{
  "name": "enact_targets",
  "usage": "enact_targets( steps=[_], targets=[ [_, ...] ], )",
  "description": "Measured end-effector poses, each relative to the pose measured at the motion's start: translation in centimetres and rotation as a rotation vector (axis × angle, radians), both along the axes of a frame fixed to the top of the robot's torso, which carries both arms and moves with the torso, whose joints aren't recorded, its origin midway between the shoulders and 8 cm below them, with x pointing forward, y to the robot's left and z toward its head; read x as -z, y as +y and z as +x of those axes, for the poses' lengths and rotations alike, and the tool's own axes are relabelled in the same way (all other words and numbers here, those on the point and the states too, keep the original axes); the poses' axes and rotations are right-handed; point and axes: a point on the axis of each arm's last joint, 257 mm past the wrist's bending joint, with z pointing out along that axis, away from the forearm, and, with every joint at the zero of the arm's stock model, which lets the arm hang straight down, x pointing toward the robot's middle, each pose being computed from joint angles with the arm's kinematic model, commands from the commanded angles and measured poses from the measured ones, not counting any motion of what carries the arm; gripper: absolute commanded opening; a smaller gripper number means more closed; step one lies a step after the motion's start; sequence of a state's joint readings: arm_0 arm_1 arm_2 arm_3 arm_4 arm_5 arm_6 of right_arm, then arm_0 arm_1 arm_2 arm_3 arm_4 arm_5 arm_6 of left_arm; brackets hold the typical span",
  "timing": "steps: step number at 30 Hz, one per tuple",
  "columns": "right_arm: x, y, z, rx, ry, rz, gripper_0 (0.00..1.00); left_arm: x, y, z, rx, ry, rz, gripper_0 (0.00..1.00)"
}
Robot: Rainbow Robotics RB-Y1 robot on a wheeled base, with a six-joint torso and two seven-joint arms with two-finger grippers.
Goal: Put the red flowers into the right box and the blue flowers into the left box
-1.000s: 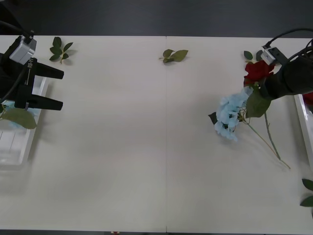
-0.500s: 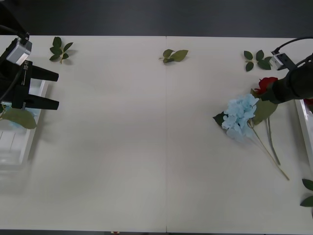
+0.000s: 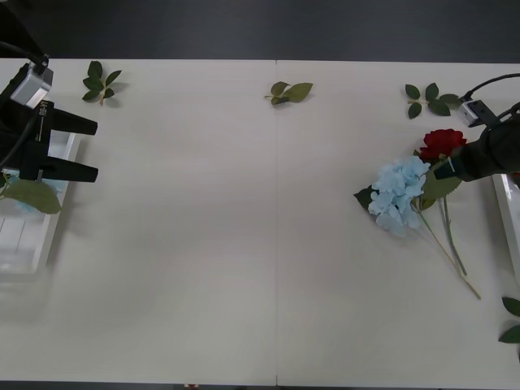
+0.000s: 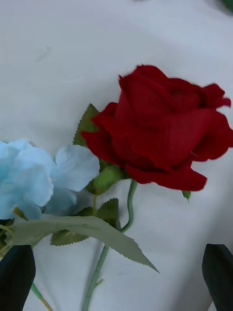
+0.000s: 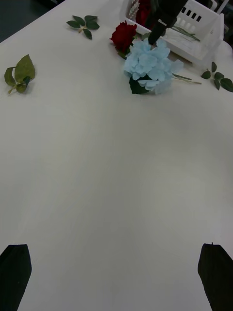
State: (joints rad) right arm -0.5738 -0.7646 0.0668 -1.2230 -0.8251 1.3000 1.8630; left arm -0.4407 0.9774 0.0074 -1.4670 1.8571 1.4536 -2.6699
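red rose is laid on the table touching a blue hydrangea, near the right box. right gripper is spread open just above the rose, nothing held. left gripper is parked open over the left box.

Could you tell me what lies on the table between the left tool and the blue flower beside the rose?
In the front view, the stretch from the left tool to the blue flower is bare tabletop; the leaf sprig sits farther back.
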Motion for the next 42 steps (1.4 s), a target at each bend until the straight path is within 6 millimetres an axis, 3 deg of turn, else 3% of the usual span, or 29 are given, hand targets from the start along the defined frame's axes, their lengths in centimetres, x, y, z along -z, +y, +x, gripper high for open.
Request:
enact_targets(
  steps=[6, 10, 22, 33, 42],
  targets=[
    [0.7, -1.5, -0.8, 0.067, 0.034, 0.059, 1.0, 0.0, 0.0, 0.0, 0.0, 0.0, 0.0, 1.0],
    [-0.4, -0.9, -1.3, 0.151, 0.055, 0.179, 1.0, 0.0, 0.0, 0.0, 0.0, 0.0, 0.0, 1.0],
    [-3.1, -3.6, -1.0, 0.378, 0.03, 0.254, 1.0, 0.0, 0.0, 0.0, 0.0, 0.0, 0.0, 1.0],
    [-1.8, -6.0, -0.1, 0.38, -0.021, 0.084, 1.0, 0.0, 0.0, 0.0, 0.0, 0.0, 0.0, 1.0],
    [-0.5, -4.0, 1.7, 0.37, -0.074, 0.067, 0.97, 0.0, 0.0, 0.0, 0.0, 0.0, 0.0, 1.0]
  ],
)
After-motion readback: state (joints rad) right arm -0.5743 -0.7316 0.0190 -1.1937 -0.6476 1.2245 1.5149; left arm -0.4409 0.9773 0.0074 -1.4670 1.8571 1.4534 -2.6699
